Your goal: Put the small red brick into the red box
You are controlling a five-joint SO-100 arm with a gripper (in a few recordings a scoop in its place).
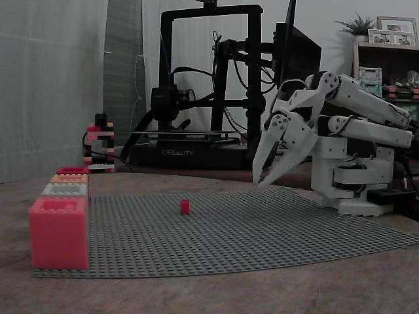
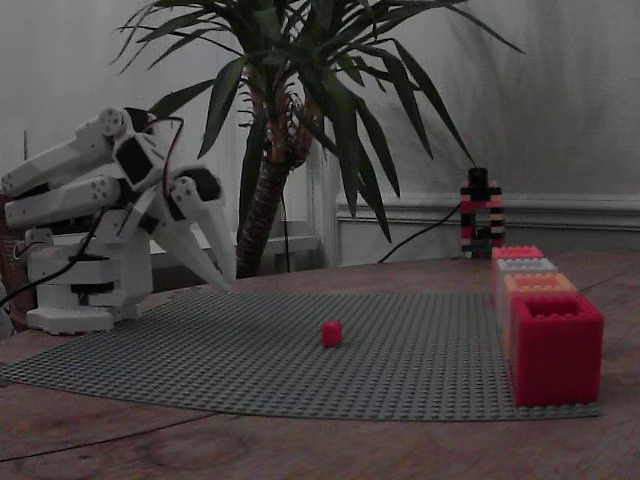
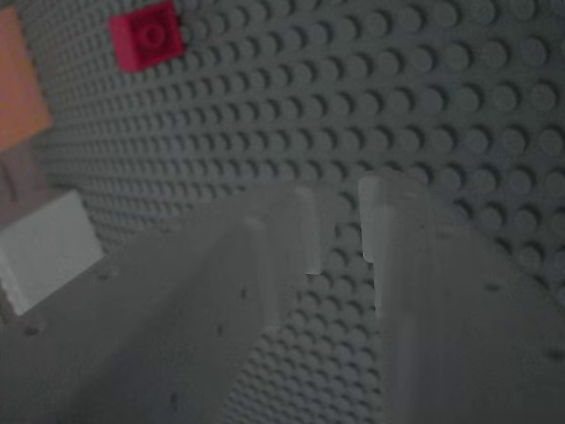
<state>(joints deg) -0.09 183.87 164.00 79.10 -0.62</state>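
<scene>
The tool (image 1: 262,179) hangs with its fingers a little apart, empty. The small red brick (image 1: 185,207) ahead of it looks light and hard; pinch its flat sides.

I see a brown surface (image 1: 209,294) carrying a grey studded baseplate (image 1: 262,235). On the baseplate sit a small red brick (image 1: 185,207) and a row of boxes (image 1: 65,190) along one edge (the red box (image 1: 58,232) nearest in both fixed views).

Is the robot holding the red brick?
No, the brick sits alone on the grey mat, well apart from the gripper.
</scene>
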